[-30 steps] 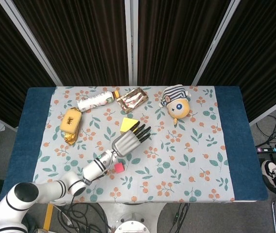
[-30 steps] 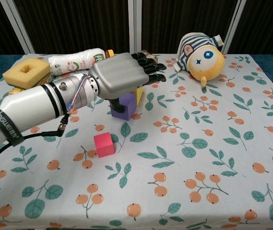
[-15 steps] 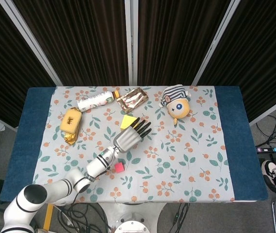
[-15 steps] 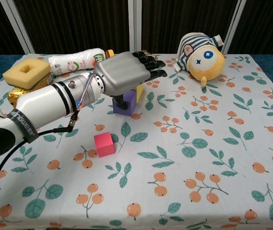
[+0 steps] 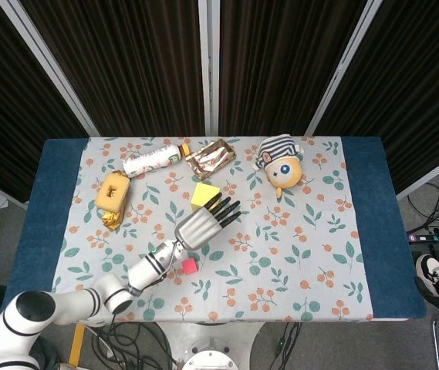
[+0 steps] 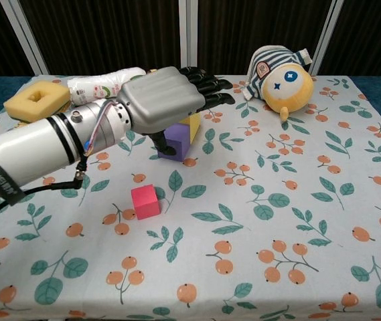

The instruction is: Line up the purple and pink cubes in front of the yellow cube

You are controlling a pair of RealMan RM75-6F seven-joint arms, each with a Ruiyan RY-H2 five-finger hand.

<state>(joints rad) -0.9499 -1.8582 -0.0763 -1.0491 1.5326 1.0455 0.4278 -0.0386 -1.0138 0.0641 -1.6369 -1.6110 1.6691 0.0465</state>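
1. A band on the robot's left forearm carried white lettering, visible only in the chest view and cut off by the frame edge, too partial to read; print on the white bottle (image 6: 103, 83) lying at the table's far side was too blurred to make out.
2. The left hand (image 6: 163, 101) hovered over the purple cube (image 6: 177, 140), fingers (image 6: 210, 87) stretched flat and close together toward the far side, thumb hanging beside the cube's near left face. Whether the thumb touched the cube could not be told; the hand held nothing.
3. The purple cube sat just in front of the yellow cube (image 6: 193, 124), the two touching or nearly so. The pink cube (image 6: 144, 201) lay apart, nearer the robot.
4. From the head camera, the hand (image 5: 200, 225) covered the purple cube entirely; only the yellow cube (image 5: 202, 196) and pink cube (image 5: 189, 266) showed.
5. The right hand appeared only partly, at the head view's right edge.
6. A yellow sponge (image 6: 36, 100) and a striped-capped plush toy (image 6: 280, 77) rested on the floral tablecloth (image 6: 277, 234).
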